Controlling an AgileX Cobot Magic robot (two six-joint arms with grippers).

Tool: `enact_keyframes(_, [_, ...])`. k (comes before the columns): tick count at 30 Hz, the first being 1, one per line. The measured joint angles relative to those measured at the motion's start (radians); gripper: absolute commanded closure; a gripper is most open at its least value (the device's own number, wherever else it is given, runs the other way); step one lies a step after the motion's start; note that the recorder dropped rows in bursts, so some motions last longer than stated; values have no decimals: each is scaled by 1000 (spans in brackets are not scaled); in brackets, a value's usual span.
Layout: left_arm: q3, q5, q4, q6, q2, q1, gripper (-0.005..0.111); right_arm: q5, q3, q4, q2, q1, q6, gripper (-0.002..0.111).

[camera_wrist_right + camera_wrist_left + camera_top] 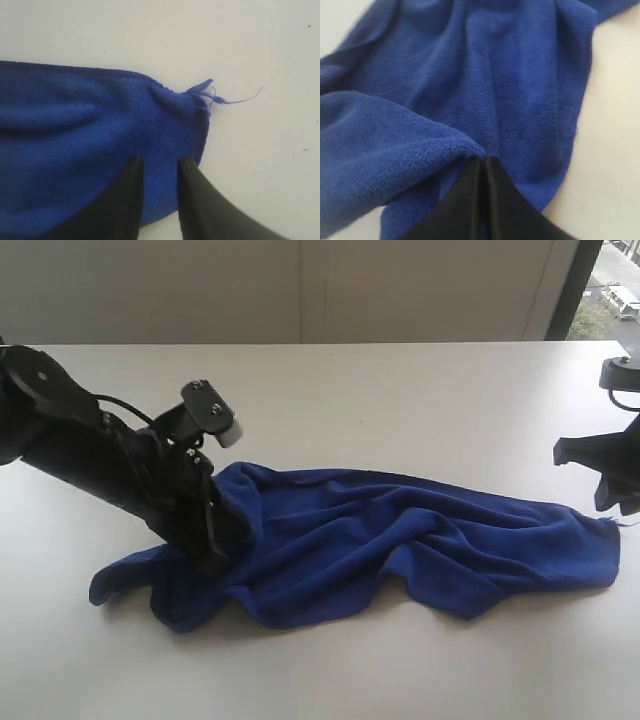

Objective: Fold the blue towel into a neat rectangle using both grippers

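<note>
- Lying crumpled across the counter (400, 390), the blue towel (400, 540) shows no neat fold yet.
- The left hand (482, 160) is clenched on a ridge of cloth near one end.
- The right hand (159, 162), fingers parted, hangs over the frayed opposite corner, grasping nothing.

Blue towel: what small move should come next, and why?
Probably close the right gripper on the frayed corner of the blue towel: its jaws stand apart over it; the left gripper is shut on a fold at the other end.

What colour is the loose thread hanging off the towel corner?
Blue, matching the blue towel; the loose thread shows best in the right wrist view.
</note>
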Motion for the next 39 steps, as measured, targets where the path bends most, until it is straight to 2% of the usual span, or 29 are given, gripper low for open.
enact_keyframes(1, [0,0,8,-2,9,-8,87,0,0,0,0,0,0,84])
enact_keyframes(3, [0,-24,20,-32,10,-14,47,0,0,0,0,0,0,84])
enact_keyframes(5, [0,-44,20,-45,-22,-14,21,0,0,7,0,0,0,84])
enact_keyframes(6, [0,-46,20,-47,-40,-14,13,0,0,7,0,0,0,84])
enact_keyframes(9, [0,-66,22,-47,-108,-14,15,-1,0,7,0,0,0,84])
enact_keyframes(14, [0,-224,24,-165,-167,-2,27,-2,0,7,0,0,0,84])
enact_keyframes(17, [0,-171,28,-302,-158,59,35,-2,0,7,0,0,0,84])
enact_keyframes(23, [17,-66,45,-440,-52,223,35,-2,0,7,0,0,0,84])
enact_keyframes(29, [17,-17,28,-404,13,238,35,-4,0,7,0,0,0,84])
enact_keyframes(35, [17,50,-195,-220,87,238,35,-4,0,7,0,0,0,84])
enact_keyframes(39, [17,50,-237,-190,134,238,43,-4,0,7,0,0,0,84])
